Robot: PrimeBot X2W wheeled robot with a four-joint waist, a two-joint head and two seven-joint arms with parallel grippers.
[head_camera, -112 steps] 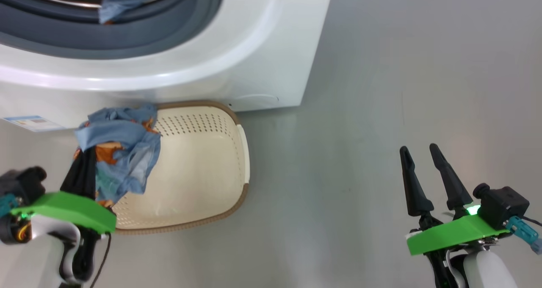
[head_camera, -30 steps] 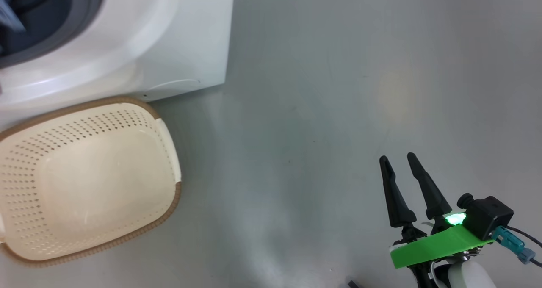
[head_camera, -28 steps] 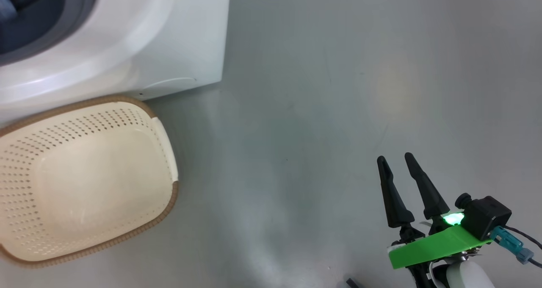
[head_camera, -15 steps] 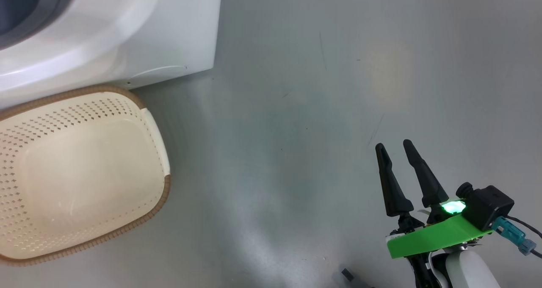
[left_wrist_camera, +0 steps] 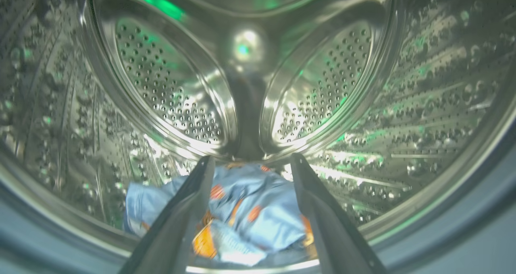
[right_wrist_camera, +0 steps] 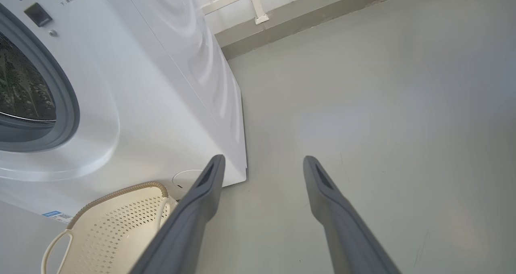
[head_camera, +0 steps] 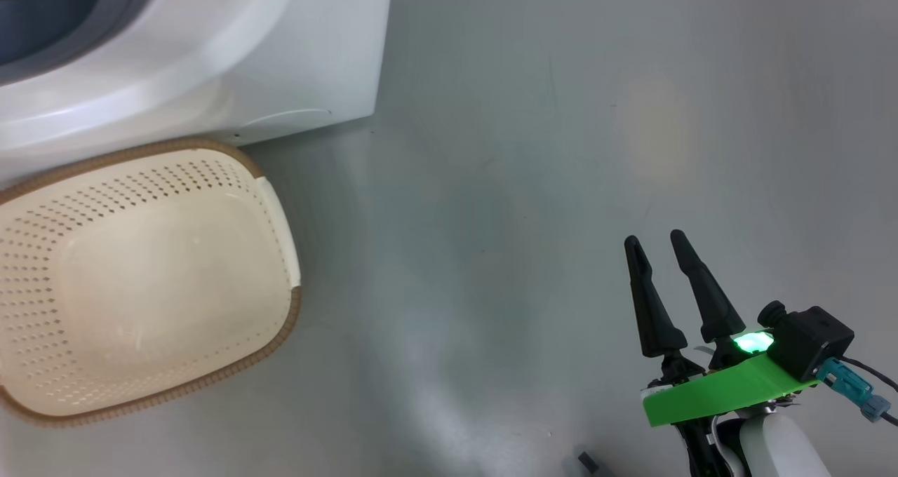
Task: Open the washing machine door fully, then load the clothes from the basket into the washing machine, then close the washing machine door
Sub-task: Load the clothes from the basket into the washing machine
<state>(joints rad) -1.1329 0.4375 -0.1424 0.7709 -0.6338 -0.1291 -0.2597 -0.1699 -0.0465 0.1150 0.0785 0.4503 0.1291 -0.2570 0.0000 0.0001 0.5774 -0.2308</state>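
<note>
Left gripper [left_wrist_camera: 252,159] inside the washing machine [left_wrist_camera: 423,104], fingers apart over the clothes [left_wrist_camera: 258,209], right gripper [head_camera: 654,240] spread open over the floor [head_camera: 526,182], right of the basket [head_camera: 279,203].

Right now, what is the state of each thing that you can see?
basket: upright on the floor, empty.
clothes: lying crumpled in the drum.
washing machine: opening uncovered.
left pincer: open, inside the drum, over the clothes.
right pincer: open, holding nothing, above the floor.
</note>
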